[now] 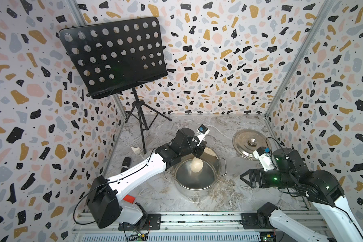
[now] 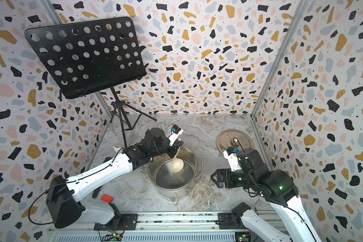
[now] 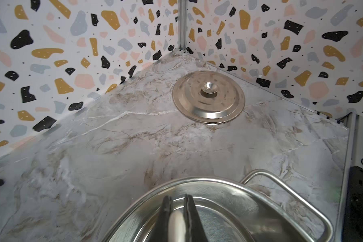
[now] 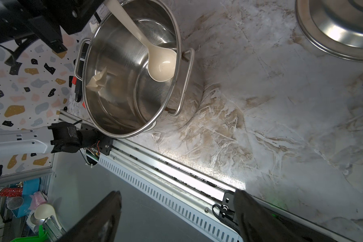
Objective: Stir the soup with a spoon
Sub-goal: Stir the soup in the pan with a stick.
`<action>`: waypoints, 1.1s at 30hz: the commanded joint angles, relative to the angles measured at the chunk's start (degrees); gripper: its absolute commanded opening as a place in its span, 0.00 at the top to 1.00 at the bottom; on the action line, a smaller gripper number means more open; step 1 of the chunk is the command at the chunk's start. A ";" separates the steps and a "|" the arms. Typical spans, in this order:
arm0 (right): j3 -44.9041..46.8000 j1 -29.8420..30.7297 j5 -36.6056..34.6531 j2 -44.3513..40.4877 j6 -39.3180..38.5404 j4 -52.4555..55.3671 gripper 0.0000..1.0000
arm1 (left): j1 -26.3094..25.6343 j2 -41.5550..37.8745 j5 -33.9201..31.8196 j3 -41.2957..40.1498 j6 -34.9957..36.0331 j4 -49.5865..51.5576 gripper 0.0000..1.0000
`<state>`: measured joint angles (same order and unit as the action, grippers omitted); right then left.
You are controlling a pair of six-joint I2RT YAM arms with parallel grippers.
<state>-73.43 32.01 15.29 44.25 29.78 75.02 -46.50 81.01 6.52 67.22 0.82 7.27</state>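
A large steel pot (image 1: 197, 182) with two wire loop handles stands mid-table in both top views. Its shiny inside (image 4: 122, 62) is where the soup belongs, but I can make out no liquid. The cream spoon (image 1: 196, 165) leans into the pot with its round bowl low inside, near the wall (image 4: 161, 67). My left gripper (image 1: 198, 154) hangs over the pot's far rim, shut on the spoon's handle (image 3: 175, 222), which shows between its fingers. My right gripper (image 1: 246, 180) stands open and empty to the right of the pot, clear of its handle, with its jaws wide apart (image 4: 177, 192).
A flat steel lid (image 1: 247, 144) with a centre knob lies at the back right. A black music stand (image 1: 113, 56) on tripod legs rises at the back left. A black microphone (image 1: 126, 164) and a red block (image 1: 129, 198) lie by the left arm. Patterned walls close three sides.
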 commanded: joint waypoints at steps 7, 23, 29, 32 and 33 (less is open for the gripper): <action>-1.98 0.08 -3.31 -2.06 1.07 1.94 0.12 | -9.10 -1.48 1.21 1.97 0.92 -2.08 1.00; -1.80 0.07 -2.58 -0.55 -0.21 1.02 0.10 | -13.15 -25.70 0.11 -13.01 3.22 14.41 1.00; -1.46 0.15 -1.72 -0.16 0.20 0.13 0.10 | -7.46 -31.93 -3.53 -16.44 2.05 15.19 1.00; -1.45 0.08 -1.34 0.37 0.21 0.00 0.10 | -2.61 -31.46 -6.20 -17.19 1.10 12.80 1.00; -1.52 0.07 -1.24 0.56 0.23 -0.04 0.10 | -1.30 -30.68 -7.02 -17.21 0.99 11.32 1.00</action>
<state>-73.56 32.01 13.41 44.16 30.39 75.75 -50.85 49.30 3.25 50.92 3.07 21.26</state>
